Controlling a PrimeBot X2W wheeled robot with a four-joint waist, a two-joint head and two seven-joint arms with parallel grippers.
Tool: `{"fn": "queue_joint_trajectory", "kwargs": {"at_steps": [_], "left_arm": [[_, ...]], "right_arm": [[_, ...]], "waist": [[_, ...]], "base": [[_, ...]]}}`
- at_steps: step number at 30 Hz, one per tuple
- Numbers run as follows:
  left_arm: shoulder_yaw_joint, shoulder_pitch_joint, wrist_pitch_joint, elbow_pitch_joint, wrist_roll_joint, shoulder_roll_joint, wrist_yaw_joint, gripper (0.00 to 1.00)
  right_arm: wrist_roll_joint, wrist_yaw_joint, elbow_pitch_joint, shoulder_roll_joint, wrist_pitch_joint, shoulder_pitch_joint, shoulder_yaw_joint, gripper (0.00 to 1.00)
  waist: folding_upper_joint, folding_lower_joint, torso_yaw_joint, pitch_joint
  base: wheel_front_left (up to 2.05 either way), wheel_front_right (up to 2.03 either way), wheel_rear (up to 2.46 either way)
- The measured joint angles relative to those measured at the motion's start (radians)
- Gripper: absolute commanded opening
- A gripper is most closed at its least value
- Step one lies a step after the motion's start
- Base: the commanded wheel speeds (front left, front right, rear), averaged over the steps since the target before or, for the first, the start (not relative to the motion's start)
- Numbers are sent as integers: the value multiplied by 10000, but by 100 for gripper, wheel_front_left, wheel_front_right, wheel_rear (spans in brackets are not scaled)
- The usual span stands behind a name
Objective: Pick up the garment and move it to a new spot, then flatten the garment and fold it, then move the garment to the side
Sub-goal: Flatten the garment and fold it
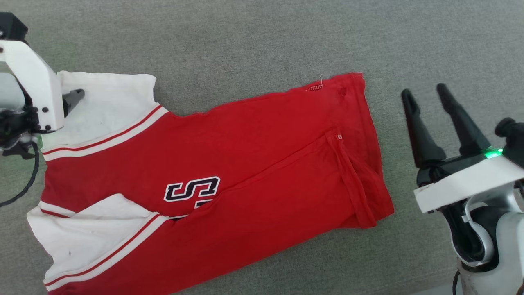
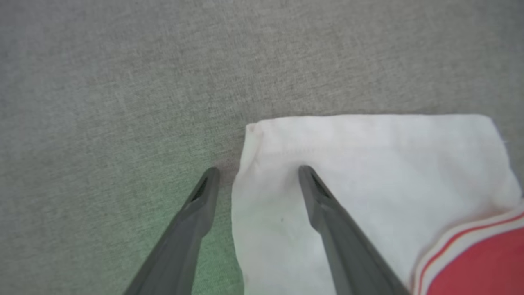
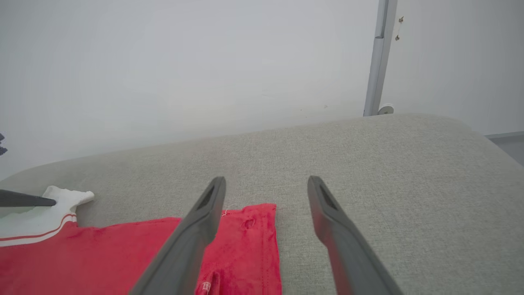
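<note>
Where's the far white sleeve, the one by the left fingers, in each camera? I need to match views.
Head view: the white sleeve lies upper left, beside the left arm.
Left wrist view: centre to right, the left fingers straddling its edge.
Right wrist view: small, at the far left edge.
Shared landmark: the striped trim where the sleeve meets the red body.

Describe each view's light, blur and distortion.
Head view: sharp, evenly lit, green lamp glowing behind the right gripper. Left wrist view: soft focus, green tint on the grey surface beside the left gripper. Right wrist view: wall washed out, the surface's far edge bowed.
</note>
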Motion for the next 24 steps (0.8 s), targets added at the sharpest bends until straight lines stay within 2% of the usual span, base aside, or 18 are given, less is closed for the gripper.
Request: {"fn": "queue_joint_trajectory", "kwargs": {"at_steps": [6,7,8,17,18,21,24], "left_arm": [[-65,-338,234,1043,-63,-587,-109,100],[-81,-391,334,1143,-81,-677,-244,33],[-121,-502,393,1237,-81,-725,-368,0],[-234,-1119,286,2011,59,-1356,-886,0],[-257,-1223,232,2151,84,-1501,-989,0],[-276,-1360,130,2351,117,-1707,-1114,0],[-297,-1462,56,2546,121,-1889,-1252,0]], "right_arm": [[280,0,278,-224,694,-267,132,100],[324,0,403,-259,894,-388,190,100],[293,0,533,-391,1114,-539,301,100],[683,-2,2964,-1062,3582,-2984,1112,100],[780,6,3578,-1168,4138,-3475,1476,100],[792,2,4614,-1478,4903,-4184,2002,100],[1103,0,5490,-1521,5528,-4730,2535,100]], "waist": [[0,0,33,74],[0,0,44,93],[0,0,60,117],[0,0,328,319],[0,0,420,351],[0,0,564,393],[0,0,692,406]], "base": [[0,0,0],[0,0,0],[0,0,0],[0,0,0],[0,0,0],[0,0,0],[0,0,0]]}}
